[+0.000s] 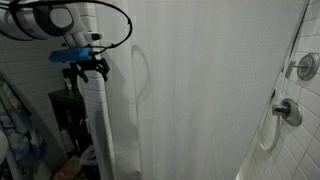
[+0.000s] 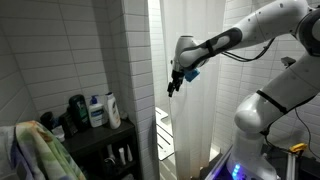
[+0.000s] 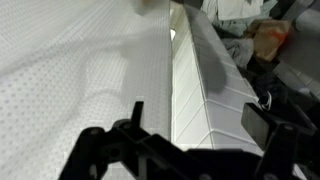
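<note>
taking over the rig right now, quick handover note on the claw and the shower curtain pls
Claw: open, holding nothing.
Position: high up at the edge of the white shower curtain, close to the tiled wall corner. Whether it touches the fabric cannot be told.
Curtain: hangs drawn across, its edge by that corner.
Nearby: bottles on the shelf beyond the corner, apart from the claw.
Done: claw is at the curtain edge.
Left: curtain not yet gripped.
</note>
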You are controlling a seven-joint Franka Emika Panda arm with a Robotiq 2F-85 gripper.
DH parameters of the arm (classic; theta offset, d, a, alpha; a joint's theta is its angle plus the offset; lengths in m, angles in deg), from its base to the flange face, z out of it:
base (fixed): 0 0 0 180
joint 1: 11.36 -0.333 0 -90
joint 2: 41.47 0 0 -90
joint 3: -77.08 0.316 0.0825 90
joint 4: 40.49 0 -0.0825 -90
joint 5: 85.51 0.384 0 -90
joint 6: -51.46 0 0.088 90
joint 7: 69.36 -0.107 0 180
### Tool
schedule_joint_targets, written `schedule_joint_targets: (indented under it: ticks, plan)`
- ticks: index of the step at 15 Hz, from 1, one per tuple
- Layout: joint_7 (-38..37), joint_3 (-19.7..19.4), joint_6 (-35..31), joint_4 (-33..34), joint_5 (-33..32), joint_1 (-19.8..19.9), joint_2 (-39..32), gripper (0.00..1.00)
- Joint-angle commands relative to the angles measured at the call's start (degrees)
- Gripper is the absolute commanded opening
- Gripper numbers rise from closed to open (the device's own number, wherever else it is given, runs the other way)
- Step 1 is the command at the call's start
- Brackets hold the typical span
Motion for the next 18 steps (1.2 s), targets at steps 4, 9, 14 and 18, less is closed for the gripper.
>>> schedule_joint_targets:
  ticks: [4,9,14,18]
  plan:
    - [-6.64,3.46,-24.33,-3.59,-5.80,3.35,0.56,1.00]
    - [-16.41,12.28,-41.25,-5.00,-12.05,16.42,0.58,1.00]
    - [-21.73,20.91,-36.92,-5.18,-11.21,26.94,4.00,0.61]
    - [-20.38,16.60,-29.02,-4.28,-11.19,24.14,3.87,0.28]
